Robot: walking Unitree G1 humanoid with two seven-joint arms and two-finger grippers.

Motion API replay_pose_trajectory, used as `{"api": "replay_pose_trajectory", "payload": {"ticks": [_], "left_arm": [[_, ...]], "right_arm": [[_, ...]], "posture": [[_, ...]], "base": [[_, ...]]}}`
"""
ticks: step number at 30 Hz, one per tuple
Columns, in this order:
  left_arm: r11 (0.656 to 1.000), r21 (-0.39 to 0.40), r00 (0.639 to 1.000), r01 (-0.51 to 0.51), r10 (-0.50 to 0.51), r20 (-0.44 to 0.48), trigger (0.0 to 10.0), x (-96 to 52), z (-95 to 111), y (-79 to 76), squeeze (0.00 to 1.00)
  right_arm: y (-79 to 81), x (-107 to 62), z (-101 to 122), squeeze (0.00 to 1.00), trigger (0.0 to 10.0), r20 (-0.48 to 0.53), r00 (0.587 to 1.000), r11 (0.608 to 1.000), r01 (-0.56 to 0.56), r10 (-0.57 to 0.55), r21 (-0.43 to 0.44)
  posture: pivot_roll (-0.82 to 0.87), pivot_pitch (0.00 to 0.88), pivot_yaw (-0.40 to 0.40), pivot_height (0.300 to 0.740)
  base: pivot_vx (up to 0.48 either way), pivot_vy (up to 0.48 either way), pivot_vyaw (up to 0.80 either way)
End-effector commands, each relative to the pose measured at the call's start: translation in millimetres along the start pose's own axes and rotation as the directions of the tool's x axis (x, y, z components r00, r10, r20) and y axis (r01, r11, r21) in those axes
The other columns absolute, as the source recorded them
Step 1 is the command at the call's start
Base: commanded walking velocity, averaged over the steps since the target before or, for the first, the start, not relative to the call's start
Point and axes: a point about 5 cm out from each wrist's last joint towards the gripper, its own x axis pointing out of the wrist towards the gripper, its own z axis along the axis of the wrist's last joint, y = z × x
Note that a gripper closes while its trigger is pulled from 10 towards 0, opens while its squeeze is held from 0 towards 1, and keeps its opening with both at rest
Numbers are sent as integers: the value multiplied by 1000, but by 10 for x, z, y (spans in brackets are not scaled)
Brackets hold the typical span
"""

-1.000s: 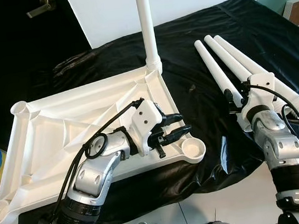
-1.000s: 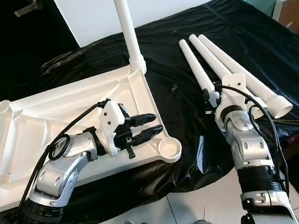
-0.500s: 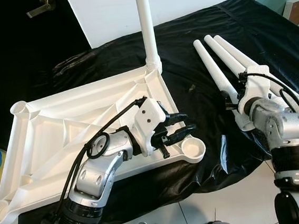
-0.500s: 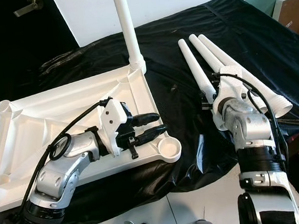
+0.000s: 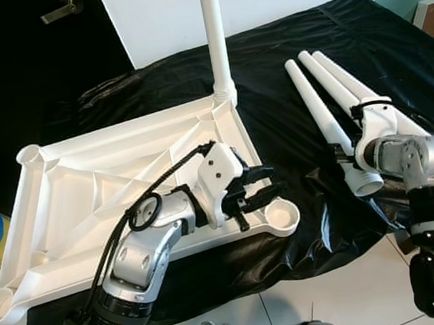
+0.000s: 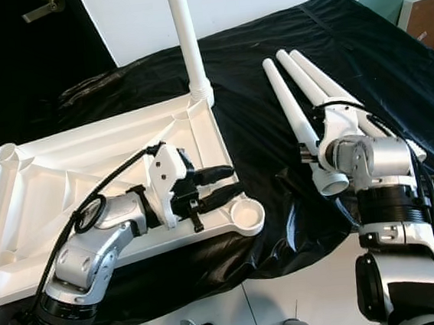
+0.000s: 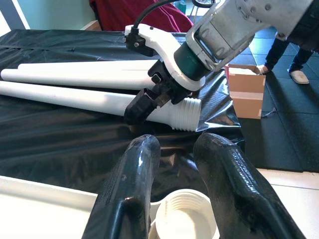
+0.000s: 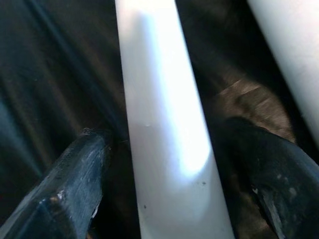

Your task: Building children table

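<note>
The white table top (image 5: 89,190) lies upside down on black cloth, with one white leg (image 5: 215,40) standing upright in its far right corner. My left gripper (image 5: 275,180) hovers open just beside the empty near right corner socket (image 5: 282,216), which also appears in the left wrist view as the socket (image 7: 182,219) under the fingers (image 7: 134,184). Three loose legs lie side by side to the right. My right gripper (image 5: 340,150) straddles the nearest leg (image 5: 315,107) close to its threaded end, one finger (image 8: 75,184) on each side with small gaps.
The other two legs (image 5: 344,81) lie to the right of the straddled one. The cloth (image 5: 274,118) hangs over the front edge onto tiled floor (image 5: 330,297). A cardboard box (image 7: 244,89) and a person's feet (image 7: 294,69) are off to the right. A dark door (image 5: 38,57) stands behind.
My right forearm has swung outward and the wrist has rolled, uncovering the nearest leg's threaded end. My left gripper has crept slightly toward the corner socket.
</note>
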Motion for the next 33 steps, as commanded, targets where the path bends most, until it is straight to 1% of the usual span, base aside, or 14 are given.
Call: {"api": "replay_pose_trajectory", "payload": {"ticks": [1,5,6,7,8,11,12,21,26,27,28,29,31,33], "left_arm": [[996,-6,996,-93,93,6,10000,-26,13,37,0],[995,-8,995,-97,97,7,10000,-24,13,41,0],[995,-9,995,-99,99,7,10000,-23,12,42,0],[995,-10,995,-100,100,7,10000,-23,12,42,0],[994,-11,994,-106,106,6,10000,-25,10,47,0],[994,-12,994,-113,113,4,10000,-27,8,52,0],[993,-10,993,-121,121,3,10000,-30,7,59,0],[988,-11,988,-154,154,-1,10000,-44,6,109,0],[984,-19,984,-177,177,7,10000,-46,22,147,0],[980,-26,980,-196,196,14,10000,-52,28,178,0],[976,-39,976,-213,214,23,10000,-58,36,209,0],[976,-39,976,-213,214,23,10000,-58,36,209,0],[969,-66,970,-238,241,37,10000,-70,48,257,0],[962,-84,964,-258,262,45,10000,-80,56,290,0]], "right_arm": [[17,74,-185,0,10000,-139,989,999,-39,43,26],[30,77,-200,0,10000,-172,984,999,-52,54,16],[39,84,-224,0,7490,-191,980,998,-55,55,6],[44,89,-241,0,7490,-204,978,998,-56,55,0],[50,98,-268,0,1765,-218,975,999,-53,52,0],[52,103,-286,0,1765,-237,970,999,-51,50,5],[63,112,-309,0,0,-253,966,998,-60,61,12],[134,134,-308,0,0,-259,958,993,-117,120,27],[201,124,-179,0,0,-164,972,985,-169,170,23],[229,101,-82,0,9294,-77,978,981,-193,194,22],[251,72,4,0,10000,11,975,975,-222,222,25],[251,72,4,0,10000,11,975,975,-222,222,25],[265,17,104,0,10000,138,959,967,-252,246,25],[265,-13,128,0,10000,194,949,965,-260,249,30]], "posture": [[-105,131,103,740],[-105,130,101,740],[-103,129,99,740],[-103,129,99,740],[-101,126,96,740],[-100,126,94,740],[-98,124,92,740],[-92,118,83,740],[-90,116,79,740],[-89,115,78,740],[-88,113,76,740],[-88,113,76,740],[-86,112,76,740],[-87,111,76,740]], "base": [[0,0,0],[0,0,0],[0,0,0],[0,0,0],[0,0,0],[0,0,0],[0,0,0],[0,0,0],[0,0,0],[0,0,0],[0,0,0],[0,0,0],[0,0,0],[0,0,0]]}}
